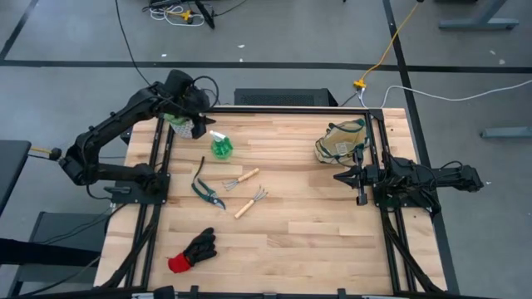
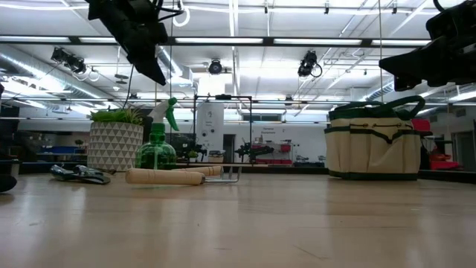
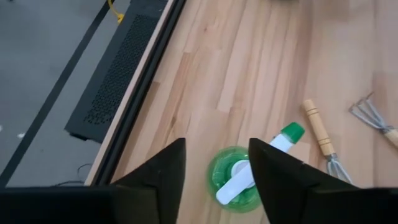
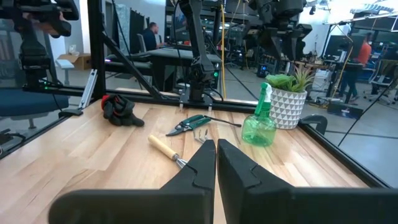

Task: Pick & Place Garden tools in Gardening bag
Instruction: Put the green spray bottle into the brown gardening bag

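Wood surface (image 1: 291, 241) carries one spray bottle (image 1: 221, 148), two wooden-handled tools (image 1: 246, 192), one pair of shears (image 1: 206, 189), one glove (image 1: 193, 250), one bag (image 1: 342, 141), one potted plant (image 2: 115, 144). Left gripper (image 3: 216, 177): jaws open, raised, bottle directly below between them, untouched. Right gripper (image 4: 216, 163): jaws closed, empty, beside the bag, tools well ahead.

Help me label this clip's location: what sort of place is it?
Probably a robotics lab or workshop: a wooden table framed in black rails, ceiling strip lights over an open hall, and people at workstations behind.
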